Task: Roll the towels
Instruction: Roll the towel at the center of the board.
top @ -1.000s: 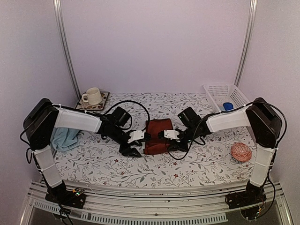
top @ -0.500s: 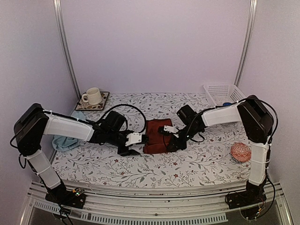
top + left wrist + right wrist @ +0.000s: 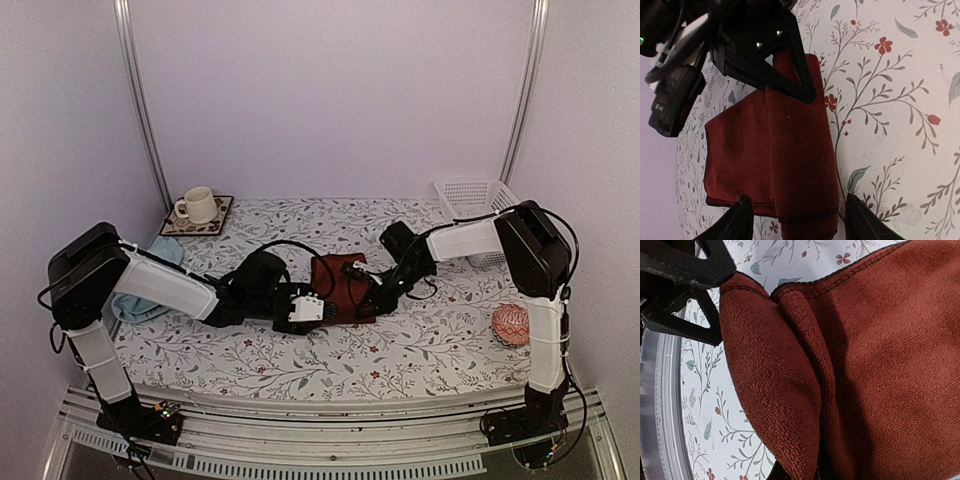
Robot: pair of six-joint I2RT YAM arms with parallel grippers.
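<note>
Maroon towel [image 3: 338,280] lies mid-tabletop [image 3: 430,340], partly rolled. My right jaws are pinched on one end of the roll, and my left jaws stand open astride the other. Next I'd close left and turn both together. Pale blue towel [image 3: 132,304] waits unrolled at the left.

Left tool [image 3: 797,200] gapes wide, facing the right tool [image 3: 805,92] pinched closed.

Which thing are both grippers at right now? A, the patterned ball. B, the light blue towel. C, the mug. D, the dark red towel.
D: the left gripper straddles one end of the dark red towel and the right gripper pinches the other, while the light blue towel lies apart at the table's left edge.
</note>
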